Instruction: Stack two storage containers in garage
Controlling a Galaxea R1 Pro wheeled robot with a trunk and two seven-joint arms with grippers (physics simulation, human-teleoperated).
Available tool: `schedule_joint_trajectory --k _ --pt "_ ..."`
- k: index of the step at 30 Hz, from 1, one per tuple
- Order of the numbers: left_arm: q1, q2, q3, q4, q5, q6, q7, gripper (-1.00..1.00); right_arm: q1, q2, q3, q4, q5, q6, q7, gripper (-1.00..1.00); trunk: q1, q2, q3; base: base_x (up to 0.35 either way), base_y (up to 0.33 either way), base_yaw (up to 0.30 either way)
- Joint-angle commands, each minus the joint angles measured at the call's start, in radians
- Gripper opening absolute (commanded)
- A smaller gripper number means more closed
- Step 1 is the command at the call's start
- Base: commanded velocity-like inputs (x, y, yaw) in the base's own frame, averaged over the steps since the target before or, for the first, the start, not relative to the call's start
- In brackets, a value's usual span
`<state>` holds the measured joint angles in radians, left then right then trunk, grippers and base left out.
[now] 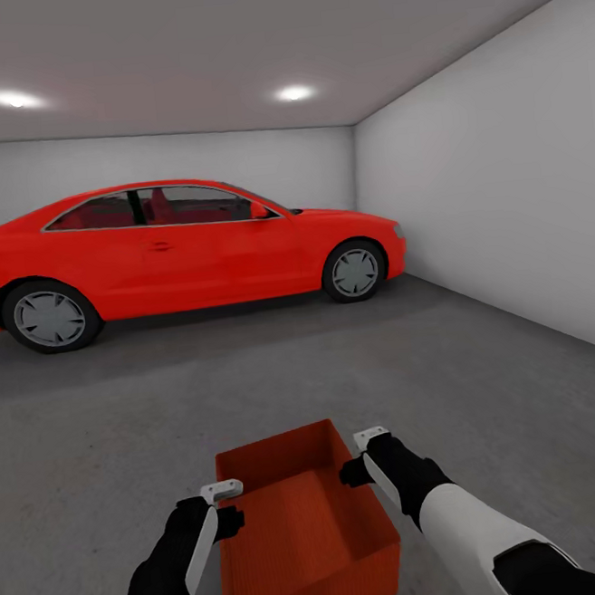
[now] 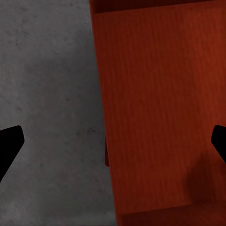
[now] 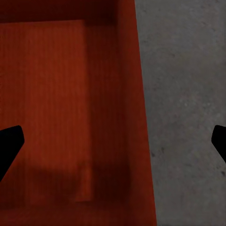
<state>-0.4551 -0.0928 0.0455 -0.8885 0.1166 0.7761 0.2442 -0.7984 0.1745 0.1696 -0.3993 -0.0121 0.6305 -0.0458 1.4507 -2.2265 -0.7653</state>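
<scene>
One red-orange ribbed storage container (image 1: pixel 306 524) stands on the grey concrete floor (image 1: pixel 119 424) of the garage, close in front of me between both arms. A lighter rectangle (image 3: pixel 42 108) shows inside it; whether that is the other container nested in it, I cannot tell. My left gripper (image 1: pixel 227 507) hovers open above its left wall (image 2: pixel 101 94), one finger (image 2: pixel 9 146) over the floor side. Over the right wall (image 3: pixel 132 94) my right gripper (image 1: pixel 363 455) is open too. Neither holds anything.
A big red car (image 1: pixel 175 250) is parked across the back of the garage. A plain white wall (image 1: pixel 506 195) runs along the right side. Bare concrete lies between the car and the container.
</scene>
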Motion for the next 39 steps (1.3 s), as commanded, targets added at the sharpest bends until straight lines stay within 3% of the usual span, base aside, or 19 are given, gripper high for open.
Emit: schedule_joint_trajectory --k 1,39 --pt "0.0 -0.001 0.002 -0.001 0.011 0.003 0.007 1.0 -0.001 0.0 0.004 -0.001 -0.002 0.005 -0.005 1.0 0.0 -0.001 -0.001 0.0 0.0 0.0" --pt "0.0 0.008 0.003 0.012 0.009 0.002 0.009 1.0 0.001 -0.004 0.004 0.011 -0.002 0.0 -0.005 1.0 0.0 -0.001 -0.012 0.0 0.0 0.0"
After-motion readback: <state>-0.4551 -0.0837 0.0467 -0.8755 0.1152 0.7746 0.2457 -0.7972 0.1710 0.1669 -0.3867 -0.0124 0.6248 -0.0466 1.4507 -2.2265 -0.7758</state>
